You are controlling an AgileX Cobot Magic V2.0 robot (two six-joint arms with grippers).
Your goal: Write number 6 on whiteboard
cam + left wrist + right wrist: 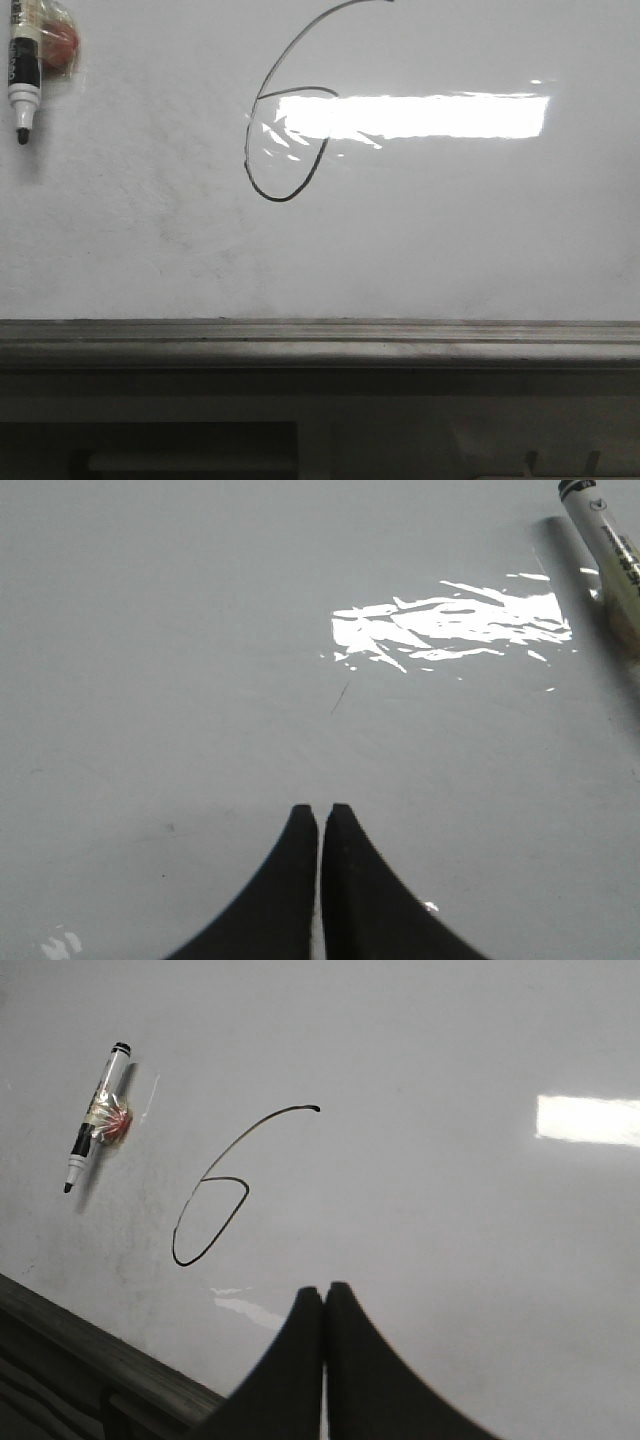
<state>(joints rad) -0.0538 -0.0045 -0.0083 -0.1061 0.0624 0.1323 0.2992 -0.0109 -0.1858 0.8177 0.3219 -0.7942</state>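
Observation:
The whiteboard (450,240) fills the front view, glossy white with faint smudges. The number 6 (262,96) is a thin black line on it, an oval loop with a tail curving up to the right; it also shows in the right wrist view (213,1197). A marker (24,70) hangs on the board at the upper left, tip down, and shows in the right wrist view (92,1130) and the left wrist view (608,550). My left gripper (320,808) is shut and empty over bare board. My right gripper (325,1287) is shut and empty, apart from the 6.
A grey metal ledge (320,340) runs along the board's lower edge and shows in the right wrist view (90,1345). A bright rectangular light glare (420,115) lies across the loop of the 6. A red object (60,42) sits behind the marker.

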